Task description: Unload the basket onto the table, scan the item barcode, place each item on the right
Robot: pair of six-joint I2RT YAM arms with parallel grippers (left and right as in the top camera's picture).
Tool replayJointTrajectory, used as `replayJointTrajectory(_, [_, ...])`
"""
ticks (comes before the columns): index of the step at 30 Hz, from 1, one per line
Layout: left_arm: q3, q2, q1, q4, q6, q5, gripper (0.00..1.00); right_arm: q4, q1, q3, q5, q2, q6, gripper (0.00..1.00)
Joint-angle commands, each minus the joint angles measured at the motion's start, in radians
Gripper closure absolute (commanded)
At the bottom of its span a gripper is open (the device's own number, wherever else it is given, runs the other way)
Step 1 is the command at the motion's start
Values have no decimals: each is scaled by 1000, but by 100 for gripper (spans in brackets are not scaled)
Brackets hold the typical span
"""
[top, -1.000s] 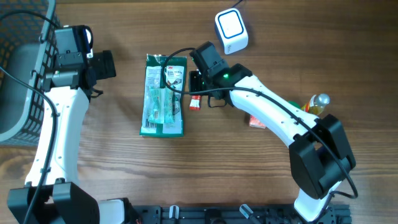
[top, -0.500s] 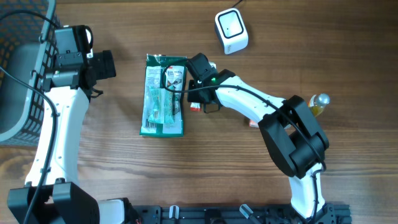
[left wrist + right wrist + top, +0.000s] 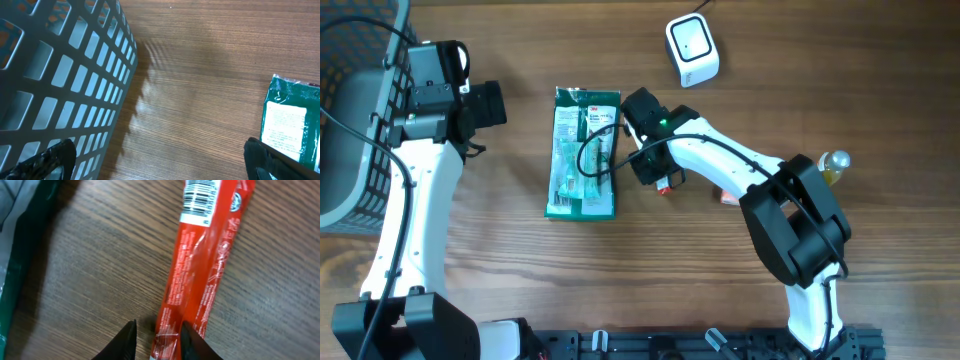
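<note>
Right gripper [image 3: 159,332] partly over red packet [image 3: 197,280] — lower end out of frame

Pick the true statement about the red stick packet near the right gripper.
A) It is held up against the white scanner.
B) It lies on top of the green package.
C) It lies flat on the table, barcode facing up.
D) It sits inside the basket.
C: the right wrist view shows the red packet flat on the wooden table, its barcode facing up, beside the green package and not on it.
</note>
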Motion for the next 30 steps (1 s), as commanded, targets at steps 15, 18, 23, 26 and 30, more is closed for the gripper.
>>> replayJointTrajectory(15, [2,-2,0,3,8,-2,0,43,-18,18,163,-54,120,70])
replayJointTrajectory(18, [2,-2,0,3,8,-2,0,-84,-18,15,158,-54,177,69])
replayJointTrajectory(23, [2,-2,0,3,8,-2,0,-119,-18,-12,109,-54,196,70])
replayJointTrajectory(26, [2,-2,0,3,8,-2,0,-119,-18,-12,35,-54,192,70])
replayJointTrajectory(30, [2,-2,0,3,8,-2,0,-130,-18,-12,16,-54,193,70])
